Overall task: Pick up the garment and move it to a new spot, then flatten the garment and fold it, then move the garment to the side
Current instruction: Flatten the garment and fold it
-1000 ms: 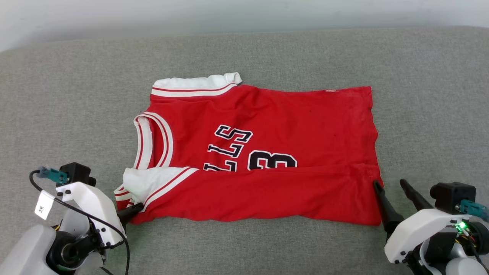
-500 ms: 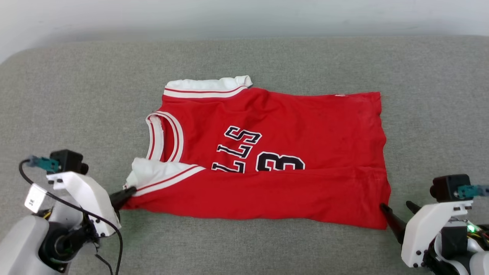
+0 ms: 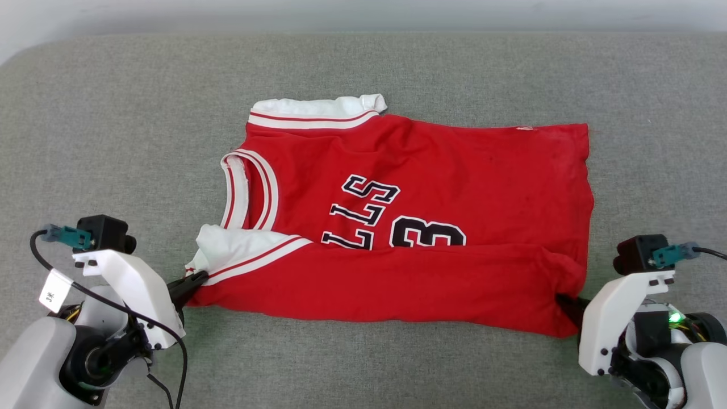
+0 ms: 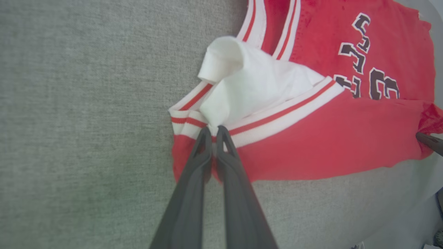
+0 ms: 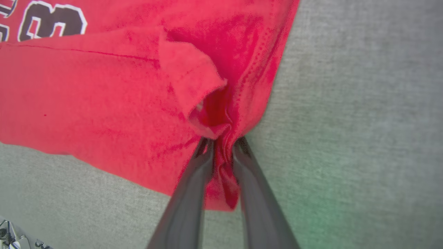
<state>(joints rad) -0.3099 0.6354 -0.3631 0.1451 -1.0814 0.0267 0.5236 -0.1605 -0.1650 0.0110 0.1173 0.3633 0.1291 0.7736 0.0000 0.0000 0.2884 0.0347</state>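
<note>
The garment (image 3: pixel 409 221), a red jersey with white sleeves and black-and-white lettering, lies spread on the grey cushion with its near long edge folded over the lettering. My left gripper (image 3: pixel 196 279) is shut on the striped cuff at the jersey's near left corner (image 4: pixel 214 133). At the near right corner my right gripper (image 3: pixel 568 304) is shut on bunched red hem cloth (image 5: pixel 223 138). The neck opening (image 3: pixel 247 187) faces left. The far white sleeve (image 3: pixel 318 111) lies crumpled at the back.
The grey upholstered surface (image 3: pixel 113 125) stretches wide on all sides of the jersey. A pale wall runs along the back edge (image 3: pixel 363 14). A cable (image 3: pixel 108 307) hangs by my left wrist.
The right gripper has closed on the jersey's near right hem corner, which now bunches up. The head camera has shifted, so the whole scene sits a little to the right and higher.
</note>
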